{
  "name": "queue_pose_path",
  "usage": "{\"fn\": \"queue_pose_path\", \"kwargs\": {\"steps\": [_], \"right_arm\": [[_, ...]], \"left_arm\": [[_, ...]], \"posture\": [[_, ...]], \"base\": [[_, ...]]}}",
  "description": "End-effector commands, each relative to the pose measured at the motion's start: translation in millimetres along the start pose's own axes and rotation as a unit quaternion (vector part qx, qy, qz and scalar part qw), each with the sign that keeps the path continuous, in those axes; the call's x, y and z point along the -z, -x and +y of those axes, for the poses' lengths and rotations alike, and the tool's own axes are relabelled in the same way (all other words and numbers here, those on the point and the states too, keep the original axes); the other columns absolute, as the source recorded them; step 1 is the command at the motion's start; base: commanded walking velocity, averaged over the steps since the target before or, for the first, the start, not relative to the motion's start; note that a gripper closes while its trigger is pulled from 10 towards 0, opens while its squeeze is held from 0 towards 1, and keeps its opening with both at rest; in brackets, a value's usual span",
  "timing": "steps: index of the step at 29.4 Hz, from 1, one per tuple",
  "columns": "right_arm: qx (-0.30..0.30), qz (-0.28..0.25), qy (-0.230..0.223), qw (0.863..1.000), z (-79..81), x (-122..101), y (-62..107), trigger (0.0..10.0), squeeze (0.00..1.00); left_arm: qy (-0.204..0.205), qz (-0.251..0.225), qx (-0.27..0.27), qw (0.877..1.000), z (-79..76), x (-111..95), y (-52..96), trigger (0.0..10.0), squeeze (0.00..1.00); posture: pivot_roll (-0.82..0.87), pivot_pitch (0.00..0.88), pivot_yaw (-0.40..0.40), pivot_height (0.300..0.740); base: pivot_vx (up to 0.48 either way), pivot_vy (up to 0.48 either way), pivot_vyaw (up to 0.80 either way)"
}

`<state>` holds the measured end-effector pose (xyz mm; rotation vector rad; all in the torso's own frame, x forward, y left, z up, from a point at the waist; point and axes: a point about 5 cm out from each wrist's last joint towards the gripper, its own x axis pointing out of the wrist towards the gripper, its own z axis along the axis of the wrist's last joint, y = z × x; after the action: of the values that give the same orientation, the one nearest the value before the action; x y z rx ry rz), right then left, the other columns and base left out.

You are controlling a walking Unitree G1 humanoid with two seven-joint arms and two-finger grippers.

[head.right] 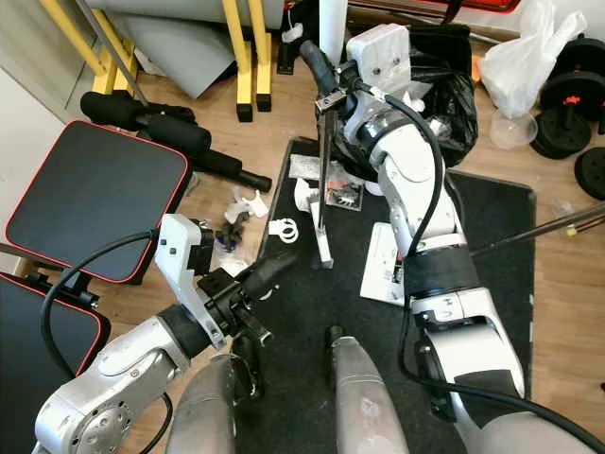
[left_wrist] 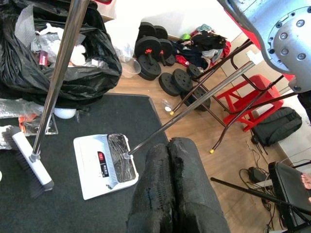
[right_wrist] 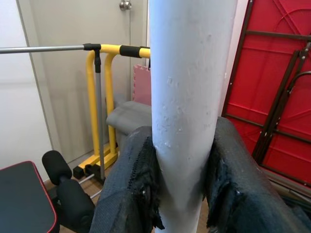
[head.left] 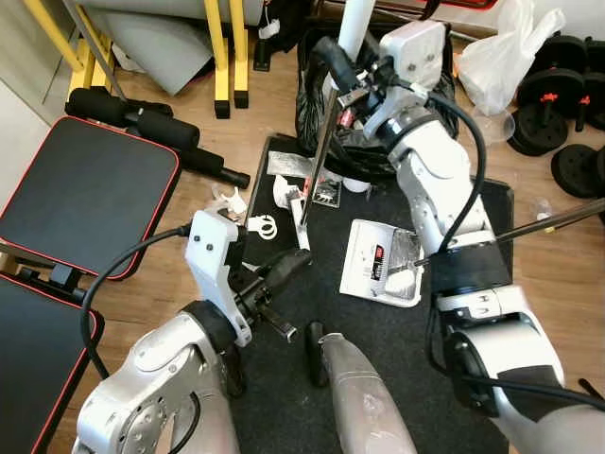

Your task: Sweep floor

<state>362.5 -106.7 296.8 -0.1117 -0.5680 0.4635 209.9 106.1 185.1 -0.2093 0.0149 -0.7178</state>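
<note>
My right gripper (right_wrist: pixel 181 165) is shut on the broom's thick white grip (right_wrist: pixel 189 82), held high above the mat. The broom's metal shaft (head.left: pixel 319 156) slants down to its white brush head (head.right: pixel 323 248), which rests on the black mat (head.left: pixel 378 369). A white dustpan (head.left: pixel 383 263) lies flat on the mat right of the brush, its long handle (head.left: pixel 558 220) running off to the right. White scraps of litter (head.left: pixel 233 200) lie on the wood floor and mat edge. My left gripper (left_wrist: pixel 167 145) hovers high over the mat, shut and holding nothing.
An open black rubbish bag (left_wrist: pixel 58 58) full of waste sits behind the mat. A black bench with red trim (head.left: pixel 85 194) lies to the left, a yellow frame (head.left: pixel 227 57) behind it. Weight plates (head.left: pixel 558 113) and a red folding stool (left_wrist: pixel 252 92) stand to the right.
</note>
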Motion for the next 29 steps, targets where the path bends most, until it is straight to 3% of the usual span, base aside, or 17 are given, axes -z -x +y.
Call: {"fn": "queue_pose_path", "kwargs": {"steps": [1,15,24,29], "right_arm": [[-0.006,-0.006,0.028,1.000,-3.3,-7,2.5,10.0,0.00],[-0.010,-0.012,0.018,1.000,-8.2,-22,1.6,10.0,0.00],[0.008,-0.075,0.018,0.997,-12.8,-51,-1.6,10.0,0.00],[-0.002,-0.105,-0.006,0.994,-5.4,-65,-1.9,10.0,0.00]], "left_arm": [[0.015,0.015,0.013,1.000,-1.9,9,0.5,10.0,0.00],[0.014,0.017,0.015,1.000,-0.1,10,-1.8,10.0,0.00],[0.012,0.017,0.014,1.000,1.7,11,-4.2,10.0,0.00],[0.011,0.016,0.012,1.000,3.6,13,-6.1,10.0,0.00]], "posture": [[-0.17,0.388,-0.149,0.740],[-0.17,0.377,-0.147,0.740],[-0.17,0.365,-0.145,0.740],[-0.17,0.337,-0.147,0.740]], "base": [[0.000,0.000,0.00],[0.000,0.000,0.00],[0.000,0.000,0.00],[0.000,0.000,0.00]]}}
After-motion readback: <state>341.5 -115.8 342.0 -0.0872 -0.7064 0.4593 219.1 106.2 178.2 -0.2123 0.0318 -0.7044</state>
